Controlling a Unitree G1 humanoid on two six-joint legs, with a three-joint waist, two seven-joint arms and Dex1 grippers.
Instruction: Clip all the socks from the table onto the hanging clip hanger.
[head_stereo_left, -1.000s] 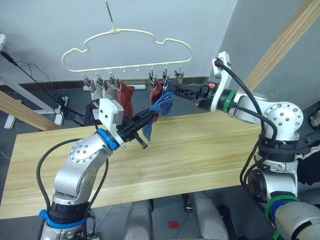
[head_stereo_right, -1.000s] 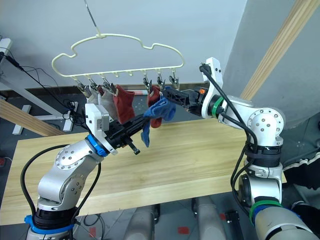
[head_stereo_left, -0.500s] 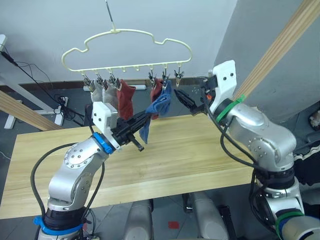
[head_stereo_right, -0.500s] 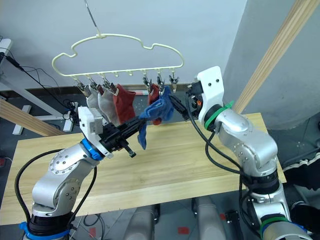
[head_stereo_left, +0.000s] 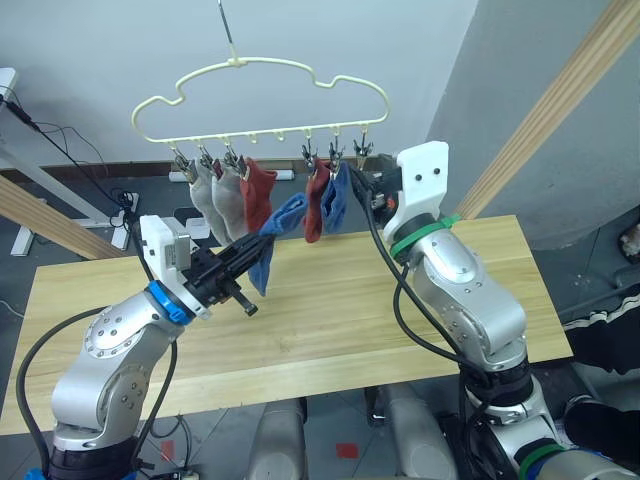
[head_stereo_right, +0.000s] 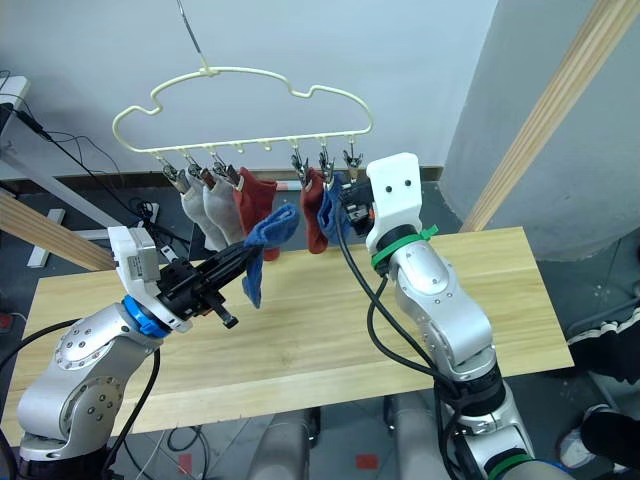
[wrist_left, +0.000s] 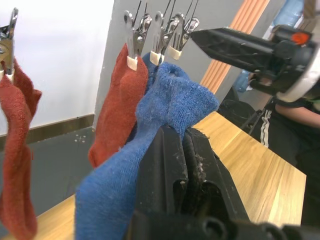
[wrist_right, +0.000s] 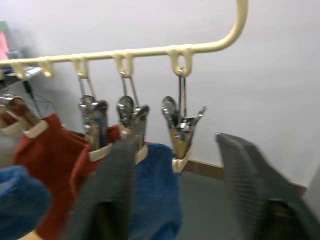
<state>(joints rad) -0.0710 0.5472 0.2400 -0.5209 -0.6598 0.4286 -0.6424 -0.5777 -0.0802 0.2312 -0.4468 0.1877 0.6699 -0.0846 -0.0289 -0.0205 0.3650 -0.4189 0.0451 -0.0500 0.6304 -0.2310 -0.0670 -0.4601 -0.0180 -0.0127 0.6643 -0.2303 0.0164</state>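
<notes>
Jaws of the left gripper (wrist_left: 182, 137) are pressed together on a blue sock (head_stereo_left: 272, 235), which bunches at their tip and trails down beside the arm, held in the air over the far edge of the worktop (head_stereo_left: 330, 310) and just below the clip hanger (head_stereo_left: 262, 100). Over on the right gripper (wrist_right: 182, 165) the jaws stand partly open with nothing between them, raised to the row of clips at the hanger's right end; in the right wrist view the last clip (wrist_right: 181, 125) hangs bare in the gap between the two fingers, and the neighbouring clip pinches the second blue sock (head_stereo_left: 338, 196). That pale-yellow wire hanger hangs by its hook above the far side of the worktop, in front of a white wall. From the left along its row of clips hang two light grey socks (head_stereo_left: 222, 196), side by side and touching, then a rust-red sock (head_stereo_left: 257, 194), then a few empty loops without clips, then another rust-red sock (head_stereo_left: 316, 200) right against the clipped blue one. From the left wrist view the held sock's bunched end sits just under those two clipped socks, near but apart from the clips. Slanted wooden beams (head_stereo_left: 545, 100) lean at either side of the scene.
</notes>
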